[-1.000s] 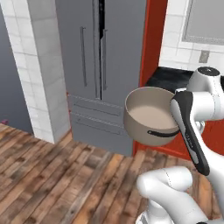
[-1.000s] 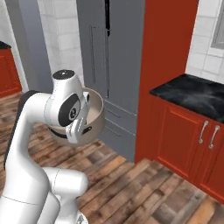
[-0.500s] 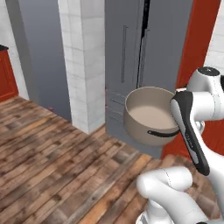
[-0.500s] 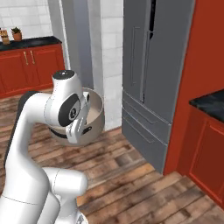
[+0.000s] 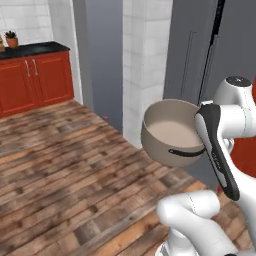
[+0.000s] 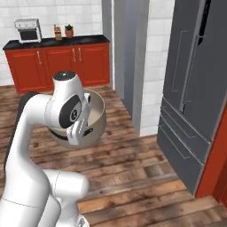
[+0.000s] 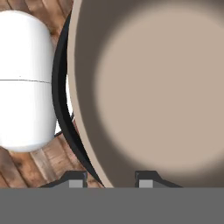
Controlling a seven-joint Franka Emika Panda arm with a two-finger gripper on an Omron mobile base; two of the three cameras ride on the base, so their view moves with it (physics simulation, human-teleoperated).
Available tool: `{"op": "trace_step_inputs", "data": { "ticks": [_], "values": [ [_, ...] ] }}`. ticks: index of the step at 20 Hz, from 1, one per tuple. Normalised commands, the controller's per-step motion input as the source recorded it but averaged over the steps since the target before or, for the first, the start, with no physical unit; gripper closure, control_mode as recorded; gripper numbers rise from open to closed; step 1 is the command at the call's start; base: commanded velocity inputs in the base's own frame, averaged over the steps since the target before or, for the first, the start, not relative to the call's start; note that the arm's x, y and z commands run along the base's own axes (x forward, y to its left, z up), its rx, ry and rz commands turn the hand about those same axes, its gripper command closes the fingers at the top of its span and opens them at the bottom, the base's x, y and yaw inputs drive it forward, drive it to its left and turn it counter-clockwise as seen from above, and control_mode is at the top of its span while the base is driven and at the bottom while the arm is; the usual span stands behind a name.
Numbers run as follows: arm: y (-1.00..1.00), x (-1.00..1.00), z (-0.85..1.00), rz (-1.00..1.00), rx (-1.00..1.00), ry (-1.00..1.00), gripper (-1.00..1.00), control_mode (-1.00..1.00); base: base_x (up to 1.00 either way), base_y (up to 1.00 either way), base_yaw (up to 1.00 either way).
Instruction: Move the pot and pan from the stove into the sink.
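Tool clamps the pot rim — lifted above wooden floor

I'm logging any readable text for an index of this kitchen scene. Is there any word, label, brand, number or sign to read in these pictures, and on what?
None can be read.
The pot, the fridge and the red cabinets bear no lettering.
The small oven on the far counter is too small and blurred to show any marking.
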Motion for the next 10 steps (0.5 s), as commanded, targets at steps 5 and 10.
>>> {"op": "trace_step_inputs", "data": {
  "ticks": [5,10],
  "values": [
    [0.0,0.0,0.0,0.0,0.0,0.0,1.0,1.0,-0.08,-0.08,0.45],
    [0.0,0.0,0.0,0.0,0.0,0.0,1.0,1.0,-0.07,-0.07,0.45]
  ]
}}
